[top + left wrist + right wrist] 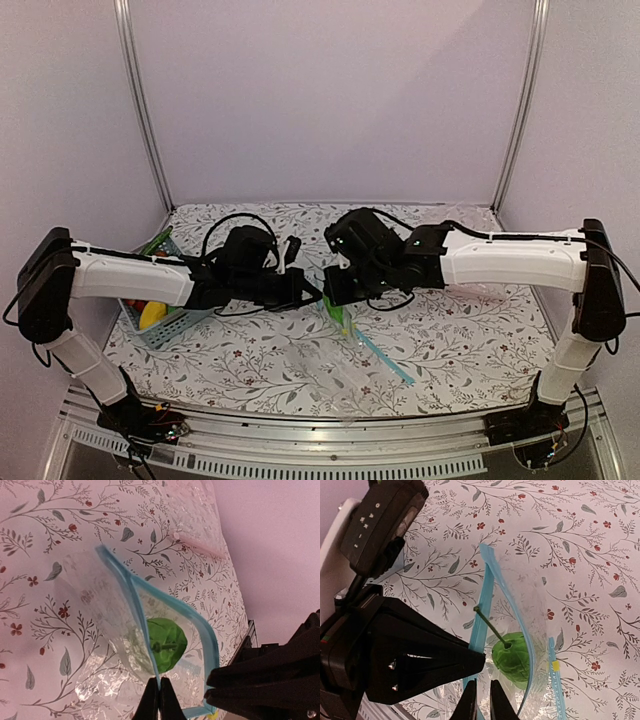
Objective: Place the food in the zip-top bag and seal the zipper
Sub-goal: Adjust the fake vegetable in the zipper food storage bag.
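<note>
The counter (40, 540) is white with grey leaves and red blossoms, the zip-top bag (100, 610) clear, its zipper (135, 595) light blue, the food (167, 642) bright green, the left pincer (159, 700) and right pincer (482, 700) black.

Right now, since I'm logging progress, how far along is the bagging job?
Done: the light-green piece sits inside the zip-top bag. In hand: the left gripper pinches the zipper, mouth open; the right gripper is at the other lip, grip unclear. Left: the yellow piece lies in the basket, and sealing remains.
</note>
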